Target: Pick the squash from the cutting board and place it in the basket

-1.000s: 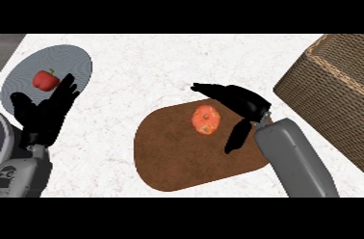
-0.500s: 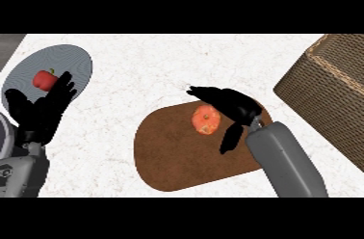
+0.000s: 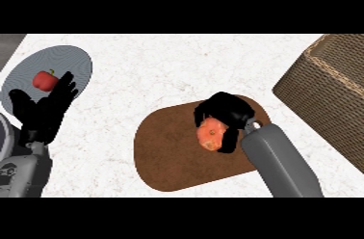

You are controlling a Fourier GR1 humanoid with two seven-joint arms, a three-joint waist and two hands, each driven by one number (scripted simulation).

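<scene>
Centrally, my right hand (image 3: 229, 118) curls its fingers around the orange squash (image 3: 209, 134), which sits on the brown cutting board (image 3: 174, 156). My left hand (image 3: 44, 112) rests open, fingers up, over the edge of the grey plate (image 3: 71, 64) bearing 1 red pepper (image 3: 45, 80). At right stands the woven basket (image 3: 327, 88), apart from the board.

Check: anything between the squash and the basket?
Nothing visible. The right hand is curled round the squash on the board; between there and the basket at the right lies only bare counter.
</scene>
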